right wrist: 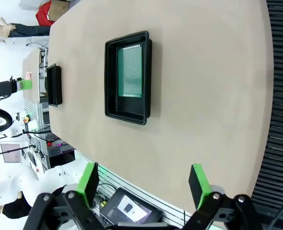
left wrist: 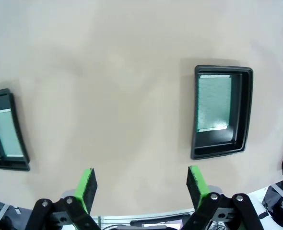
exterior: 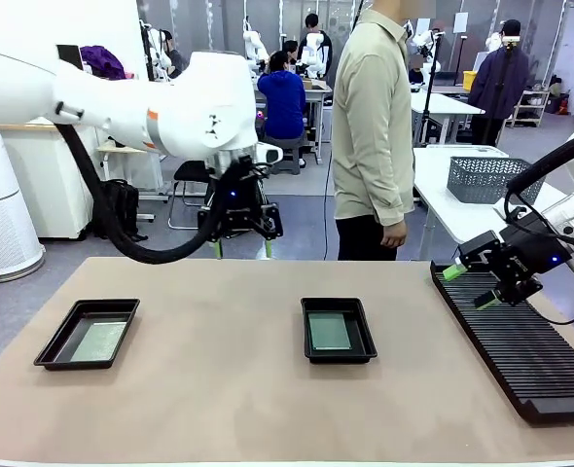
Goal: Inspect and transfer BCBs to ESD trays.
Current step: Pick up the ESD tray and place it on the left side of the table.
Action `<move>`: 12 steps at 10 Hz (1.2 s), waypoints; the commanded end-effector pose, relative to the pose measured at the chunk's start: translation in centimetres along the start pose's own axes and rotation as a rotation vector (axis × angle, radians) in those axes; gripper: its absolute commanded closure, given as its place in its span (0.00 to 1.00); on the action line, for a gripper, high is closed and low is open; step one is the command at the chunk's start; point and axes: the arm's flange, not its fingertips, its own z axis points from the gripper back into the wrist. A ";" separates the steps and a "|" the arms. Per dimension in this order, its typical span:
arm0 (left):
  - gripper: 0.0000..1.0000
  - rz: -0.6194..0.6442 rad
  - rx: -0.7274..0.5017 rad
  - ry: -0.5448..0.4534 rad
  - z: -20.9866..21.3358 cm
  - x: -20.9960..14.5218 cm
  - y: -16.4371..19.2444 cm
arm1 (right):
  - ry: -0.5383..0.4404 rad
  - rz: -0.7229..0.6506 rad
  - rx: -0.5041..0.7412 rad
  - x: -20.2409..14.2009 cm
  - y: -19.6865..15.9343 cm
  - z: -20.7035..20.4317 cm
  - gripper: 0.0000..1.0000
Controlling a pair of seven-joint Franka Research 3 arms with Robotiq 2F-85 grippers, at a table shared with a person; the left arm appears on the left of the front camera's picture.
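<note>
From the front, I see both ESD trays on the surface (exterior: 219, 409), each holding one BCB: the left tray (exterior: 87, 334) with its board (exterior: 99, 341), the centre tray (exterior: 338, 330) with its board (exterior: 329, 331). My left tool (exterior: 242, 249) hangs over the far edge, fingers spread and empty; my right tool (exterior: 471, 286) hovers open over the slotted rack (exterior: 516, 345).

Left wrist: the centre tray (left wrist: 222, 111) lies ahead, off to the picture's right, long axis along my fingers (left wrist: 87, 188).

Right wrist: that tray (right wrist: 127, 76) sits well ahead. I judge the left arm nearer.
</note>
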 end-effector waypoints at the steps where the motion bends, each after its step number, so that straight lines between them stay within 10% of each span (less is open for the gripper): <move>1: 0.00 0.012 0.013 -0.021 -1.2 1.3 -2.5 | -0.002 -0.008 0.003 -0.1 0.0 -0.2 0.00; 12: 0.00 -0.010 0.055 -0.042 -10.5 1.8 -9.8 | -0.002 -0.008 0.003 -0.1 0.0 -0.2 0.00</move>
